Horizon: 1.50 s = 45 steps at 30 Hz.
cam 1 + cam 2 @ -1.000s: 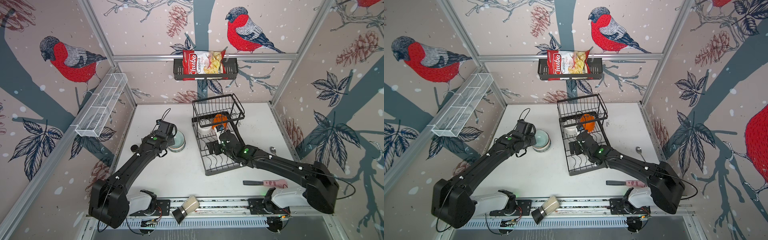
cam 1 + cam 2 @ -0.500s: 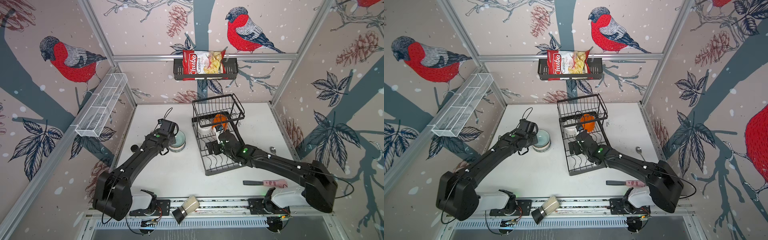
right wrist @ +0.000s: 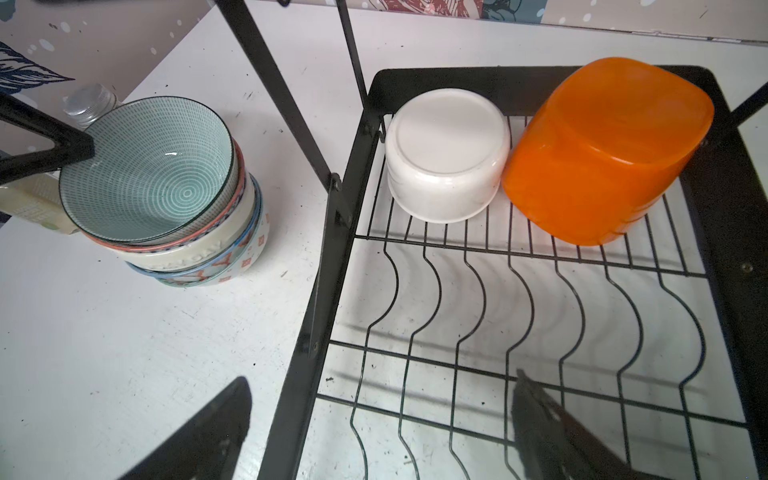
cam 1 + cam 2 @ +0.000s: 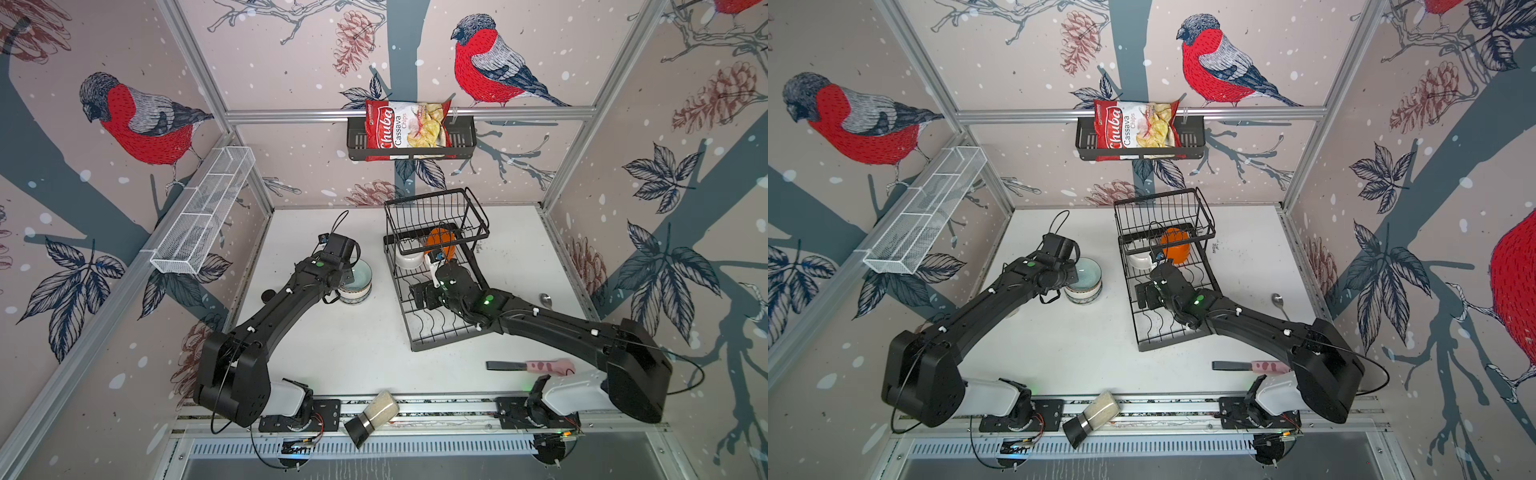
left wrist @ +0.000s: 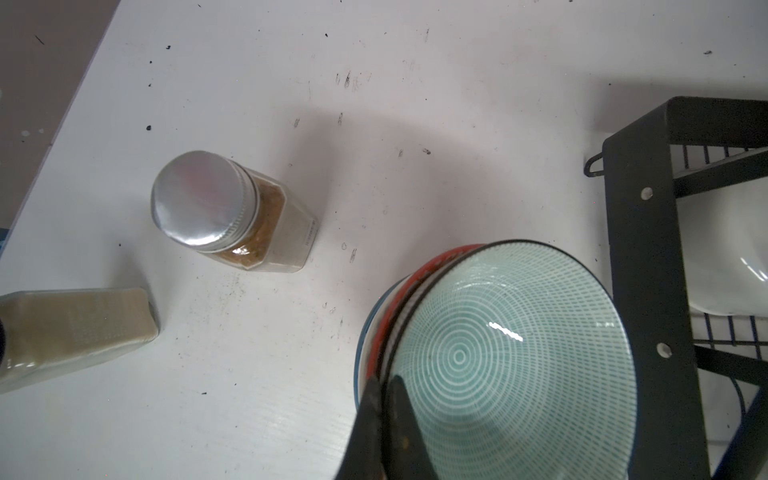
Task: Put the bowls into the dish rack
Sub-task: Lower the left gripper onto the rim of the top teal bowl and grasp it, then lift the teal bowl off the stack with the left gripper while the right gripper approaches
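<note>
Change since the earlier frames: the left arm's wrist has drawn slightly toward the back wall, alongside the dish rack (image 4: 440, 343), and its heavy lower link has swung inward toward the rack. The right arm is all but unchanged, and the stack has not shifted.

Left gripper (image 5: 385, 384): clenched on the rim of the teal bowl (image 5: 498, 353), the top bowl of the stack (image 3: 199, 253), which stands on the table just beside the rack. The bowl sits askew on those beneath it, not nested level. Right gripper (image 3: 382, 378): spread wide and empty, hovering over the rack's stack-side frame bar and wavy dividers.

Governing relation: the pinch is on the rim side away from the rack, so the bowl lies between the fingers and the rack. Loading it means travelling bowl-first across the frame bar. The left arm is nearer the stack. The right arm is nearer the free slots and overhangs them, so in my judgement it should clear first.

Views: both top views hide the pinch beneath the wrist. The left wrist view shows it, with an upright spice jar (image 5: 216, 208) and a second jar (image 5: 70, 328) also upright, both beyond the stack from the rack. Only the right wrist view clearly shows the white bowl (image 3: 449, 153) and orange bowl (image 3: 602, 158) upturned under the rack's raised tier, with the dividers vacant.
</note>
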{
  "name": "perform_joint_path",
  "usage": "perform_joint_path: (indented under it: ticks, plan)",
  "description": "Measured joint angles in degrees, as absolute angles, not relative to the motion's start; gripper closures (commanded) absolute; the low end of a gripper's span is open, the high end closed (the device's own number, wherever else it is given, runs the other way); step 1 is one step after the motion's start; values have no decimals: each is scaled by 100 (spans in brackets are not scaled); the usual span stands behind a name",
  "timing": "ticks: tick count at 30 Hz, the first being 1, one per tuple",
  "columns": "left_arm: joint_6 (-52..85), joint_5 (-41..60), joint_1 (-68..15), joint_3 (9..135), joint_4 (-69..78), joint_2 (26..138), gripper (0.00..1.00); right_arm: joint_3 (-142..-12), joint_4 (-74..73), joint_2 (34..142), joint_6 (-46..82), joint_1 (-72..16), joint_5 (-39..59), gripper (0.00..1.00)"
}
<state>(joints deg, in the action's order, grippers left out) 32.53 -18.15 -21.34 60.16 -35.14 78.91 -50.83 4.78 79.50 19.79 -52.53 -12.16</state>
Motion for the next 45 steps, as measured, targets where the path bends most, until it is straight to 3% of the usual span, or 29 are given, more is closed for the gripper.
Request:
perform_joint_path:
  ticks: [15, 45]
  plan:
    - [2995, -1553, -2134, 5293, -3072, 6635, 100, -5301, 480, 7999, 1984, -5363, -963, 8]
    - [2552, -904, -2134, 4936, -2790, 6020, 100, -6890, 958, 9054, 2405, -5933, -200, 30]
